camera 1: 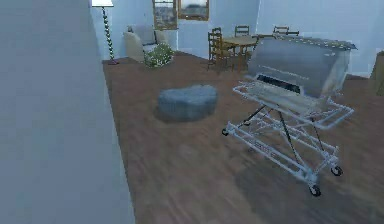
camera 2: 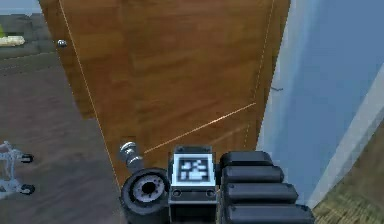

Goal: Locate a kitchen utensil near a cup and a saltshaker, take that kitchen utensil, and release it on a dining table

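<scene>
A wooden door [camera 2: 170, 80] spans the arm side view beside a blue wall [camera 2: 330, 90], the arm [camera 2: 255, 190] low before it with the pincer [camera 2: 135, 165] at its left; whether the pincer holds anything I cannot tell. Ahead, a wheeled metal cart [camera 1: 290, 95] stands at the right on the wood floor [camera 1: 190, 170], a grey pouf [camera 1: 188, 102] left of it, and the table [camera 1: 238, 42] with chairs [camera 1: 216, 48] far back.

Seemingly no legible text (anywhere)

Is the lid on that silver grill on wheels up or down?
Up. In the forward view the grill has its domed lid raised off the body, a dark gap showing.
</scene>
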